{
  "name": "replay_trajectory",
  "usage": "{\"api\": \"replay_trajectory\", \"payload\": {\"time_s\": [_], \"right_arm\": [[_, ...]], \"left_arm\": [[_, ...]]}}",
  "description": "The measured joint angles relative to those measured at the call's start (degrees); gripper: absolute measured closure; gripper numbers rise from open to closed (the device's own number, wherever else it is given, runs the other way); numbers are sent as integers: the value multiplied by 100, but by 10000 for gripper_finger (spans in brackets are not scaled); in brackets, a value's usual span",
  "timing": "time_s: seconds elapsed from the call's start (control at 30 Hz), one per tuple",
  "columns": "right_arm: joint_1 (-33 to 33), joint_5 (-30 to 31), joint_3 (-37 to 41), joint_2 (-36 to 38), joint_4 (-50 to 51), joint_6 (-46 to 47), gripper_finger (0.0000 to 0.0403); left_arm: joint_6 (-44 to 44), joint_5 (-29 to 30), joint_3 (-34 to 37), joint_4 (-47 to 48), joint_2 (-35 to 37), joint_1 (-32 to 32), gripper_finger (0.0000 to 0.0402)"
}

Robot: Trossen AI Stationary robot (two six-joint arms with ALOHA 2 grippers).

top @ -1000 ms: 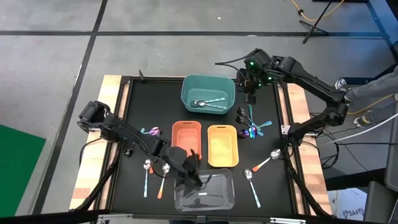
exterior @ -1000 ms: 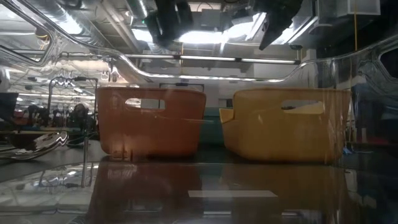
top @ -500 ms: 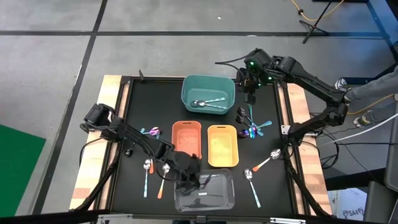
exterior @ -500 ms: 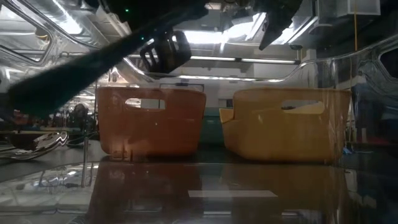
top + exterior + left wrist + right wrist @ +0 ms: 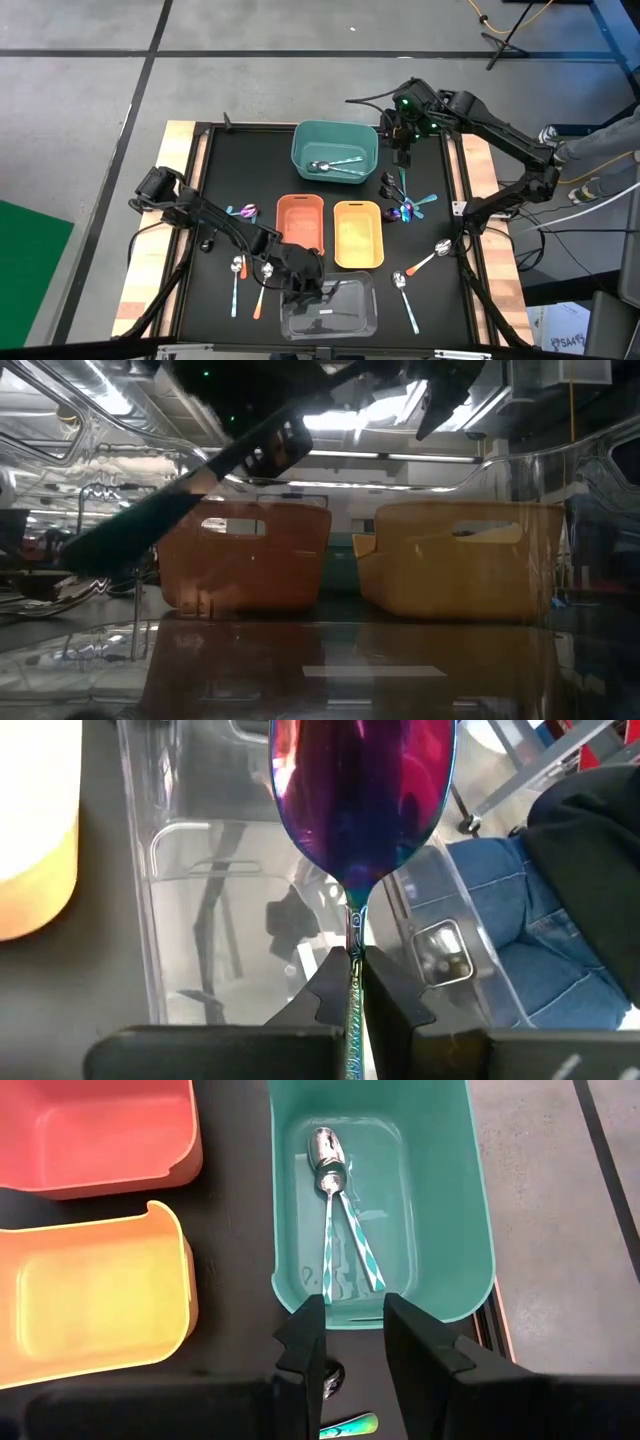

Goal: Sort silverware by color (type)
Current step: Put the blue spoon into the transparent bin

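**Iridescent spoon pinched over the clear bin**

The black bench (image 5: pixel 215 190) carried four bins, and the clear bin (image 5: pixel 330 308) at its near edge served as the landmark. Beyond the clear bin stood the orange bin (image 5: pixel 299 222) and the yellow bin (image 5: pixel 357 233), side by side, and farther beyond them the teal bin (image 5: pixel 335 152), which held two teal-handled spoons (image 5: pixel 340 1230).

The left claw (image 5: pixel 355 982) hung above the clear bin's far-left corner, its fingers pressed together on the thin stem of the iridescent spoon (image 5: pixel 362 800), just below the bowl. The bowl stood out ahead of the fingers, over the bin's open floor. The right claw (image 5: pixel 352 1342) waited well beyond the clear bin, at the teal bin's edge, with its fingers parted and nothing between them.

The remaining silverware lay flat on the bench: two spoons (image 5: pixel 250 283) just left of the clear bin, two silver spoons (image 5: pixel 415 272) to its right, and a small cluster (image 5: pixel 405 200) beyond those, beside the yellow bin.

Such a spoon looked light, rigid and slick. A hold on the narrow stem seemed likely to let it pivot or slide, so the flatter neck near the bowl was probably the surest place to take it. Dropped from low over the bin, it should have suffered no harm.
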State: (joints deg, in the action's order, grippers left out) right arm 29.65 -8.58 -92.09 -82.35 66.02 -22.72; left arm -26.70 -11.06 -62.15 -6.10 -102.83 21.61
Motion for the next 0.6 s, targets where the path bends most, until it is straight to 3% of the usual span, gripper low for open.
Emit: {"api": "replay_trajectory", "payload": {"time_s": [0.3,0.6], "right_arm": [[0,0,0,-2,0,-2,313],[0,0,0,-2,2,-4,313]], "left_arm": [[375,433,-1171,1493,-130,0,390],[785,399,-3028,3590,-1137,0,390]]}}
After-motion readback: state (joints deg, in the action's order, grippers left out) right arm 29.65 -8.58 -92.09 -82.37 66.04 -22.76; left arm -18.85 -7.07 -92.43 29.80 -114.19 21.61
